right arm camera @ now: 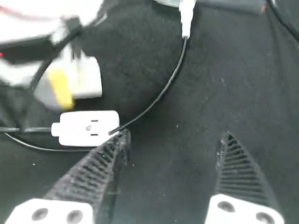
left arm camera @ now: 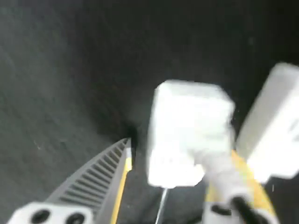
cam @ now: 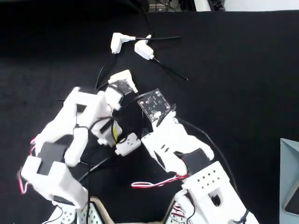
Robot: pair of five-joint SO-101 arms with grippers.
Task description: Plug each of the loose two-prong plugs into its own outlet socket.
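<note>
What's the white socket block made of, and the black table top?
The socket block looks like hard, smooth white plastic: crisp moulded edges, slight sheen. The table top seems matte black cloth, perhaps felt: tiny pale flecks, no shine.

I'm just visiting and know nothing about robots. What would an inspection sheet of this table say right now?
Surface: black cloth, flat.
Job's things: white plug at the left gripper, near the white socket; three white connectors lie farther back.
Clutter: nothing seen.
Grippers: right gripper open over bare cloth by the socket.
Cables: thin black cables trail from the connectors.
Surroundings: grey box at the table's edge.
</note>
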